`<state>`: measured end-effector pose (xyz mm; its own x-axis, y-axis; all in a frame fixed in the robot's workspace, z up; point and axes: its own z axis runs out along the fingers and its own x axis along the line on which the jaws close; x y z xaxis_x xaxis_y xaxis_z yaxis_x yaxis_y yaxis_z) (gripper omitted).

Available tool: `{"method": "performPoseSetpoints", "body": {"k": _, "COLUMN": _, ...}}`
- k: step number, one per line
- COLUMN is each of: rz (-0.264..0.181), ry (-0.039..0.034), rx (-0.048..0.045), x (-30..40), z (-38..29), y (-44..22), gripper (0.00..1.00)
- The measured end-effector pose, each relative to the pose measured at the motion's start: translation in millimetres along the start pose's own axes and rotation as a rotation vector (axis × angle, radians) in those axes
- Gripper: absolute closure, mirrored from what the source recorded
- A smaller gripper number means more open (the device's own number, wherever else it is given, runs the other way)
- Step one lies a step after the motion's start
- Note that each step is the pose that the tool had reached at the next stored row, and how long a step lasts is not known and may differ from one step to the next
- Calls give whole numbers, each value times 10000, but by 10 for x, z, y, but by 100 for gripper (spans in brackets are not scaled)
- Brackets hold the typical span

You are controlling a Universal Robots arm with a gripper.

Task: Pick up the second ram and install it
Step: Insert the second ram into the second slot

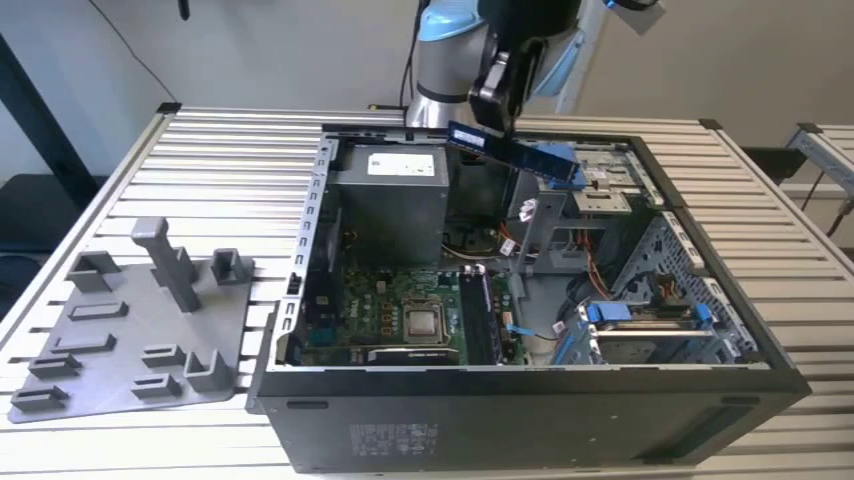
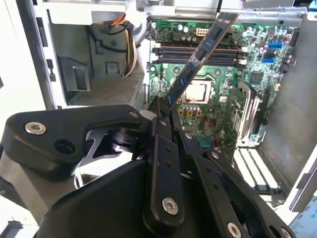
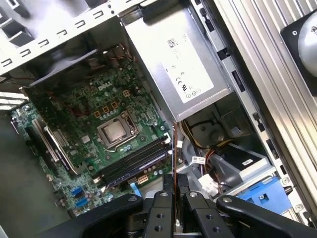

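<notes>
Exterior view: ram (image 1: 518, 153) is up in the air over the back of the open case (image 1: 534, 385), well above the board (image 1: 387, 310). It's tilted, with the lower end pointing to the exterior view's right. Pickup looks done, the install isn't: the stick touches nothing but the gripper (image 1: 470, 124).

Gripper is closed near the middle of the ram, with the stick jutting out on both sides of the fingers. Exterior view shows it best: fingers pinch the stick around its middle. In the second wrist view the ram (image 2: 200, 54) runs diagonally away across the picture. In the first wrist view the ram (image 3: 174, 153) is edge-on, a thin line rising out of the gripper (image 3: 174, 187).

Slots (image 3: 133, 166) sit beside the CPU socket (image 3: 115, 131), far below the stick. The ram looks skewed against the slot lines in the second wrist view, so I'd say it's not lined up yet. Can't tell whether a first stick is already seated.

Left to do, as I read it: align, lower, seat.

Grey tray (image 1: 134, 330) sits outside the case on the exterior view's left, well apart from the gripper.
</notes>
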<state>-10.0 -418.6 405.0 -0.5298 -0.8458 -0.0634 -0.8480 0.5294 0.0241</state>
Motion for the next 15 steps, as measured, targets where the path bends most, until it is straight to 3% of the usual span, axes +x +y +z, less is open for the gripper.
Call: {"method": "performPoseSetpoints", "body": {"k": 15, "rz": 2471, "ry": -59, "rx": 157, "x": 3, "z": 52, "y": -1, "gripper": 85}}
